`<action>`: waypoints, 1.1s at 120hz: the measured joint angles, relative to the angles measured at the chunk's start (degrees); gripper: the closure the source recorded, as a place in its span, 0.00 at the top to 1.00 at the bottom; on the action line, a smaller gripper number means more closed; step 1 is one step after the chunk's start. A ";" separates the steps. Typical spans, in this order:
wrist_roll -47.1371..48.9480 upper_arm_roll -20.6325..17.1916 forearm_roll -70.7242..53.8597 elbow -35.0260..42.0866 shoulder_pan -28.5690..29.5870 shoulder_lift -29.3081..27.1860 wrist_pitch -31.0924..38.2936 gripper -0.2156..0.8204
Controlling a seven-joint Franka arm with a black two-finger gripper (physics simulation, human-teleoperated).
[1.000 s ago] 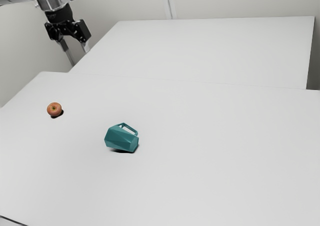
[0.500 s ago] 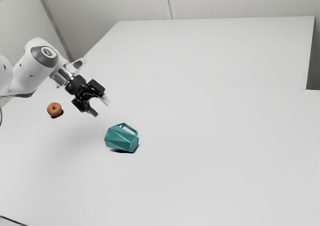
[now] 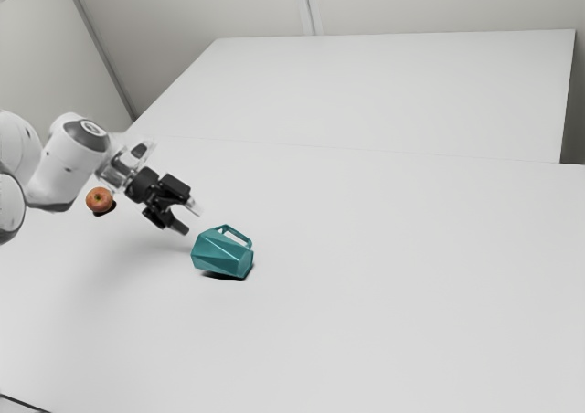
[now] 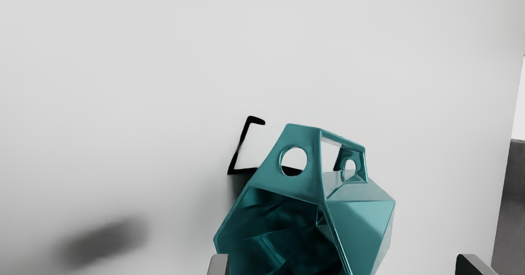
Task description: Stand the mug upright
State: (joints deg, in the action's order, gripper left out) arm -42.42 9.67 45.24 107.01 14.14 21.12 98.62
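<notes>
Mug (image 3: 222,256) on its side on the table (image 3: 366,294), left of center in the exterior view. Mouth faces the gripper (image 3: 189,222), handle (image 3: 239,236) up. Gripper just off the mug's mouth end, on the exterior view's left side of it, fingers wide apart. Apple (image 3: 100,200) further left there, farther back. Arm (image 3: 71,162) in from the exterior view's left.

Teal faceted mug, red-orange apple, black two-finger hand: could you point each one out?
Teal faceted mug (image 3: 220,252), exterior view: on its body's side.
Red-orange round apple (image 3: 99,201), exterior view: middle of its skin.
Black two-finger hand (image 3: 189,220), exterior view: midway between its fingertips.
</notes>
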 joint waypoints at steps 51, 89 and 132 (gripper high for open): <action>-6.42 -0.23 7.09 5.25 -0.14 0.56 -2.24 0.79; -8.38 -0.87 7.78 7.51 -0.22 -1.56 -3.28 0.75; -6.74 -1.40 9.02 9.02 -0.25 -2.00 -3.21 0.15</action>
State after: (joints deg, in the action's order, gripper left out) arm -49.16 8.27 54.25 116.03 13.89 19.13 95.41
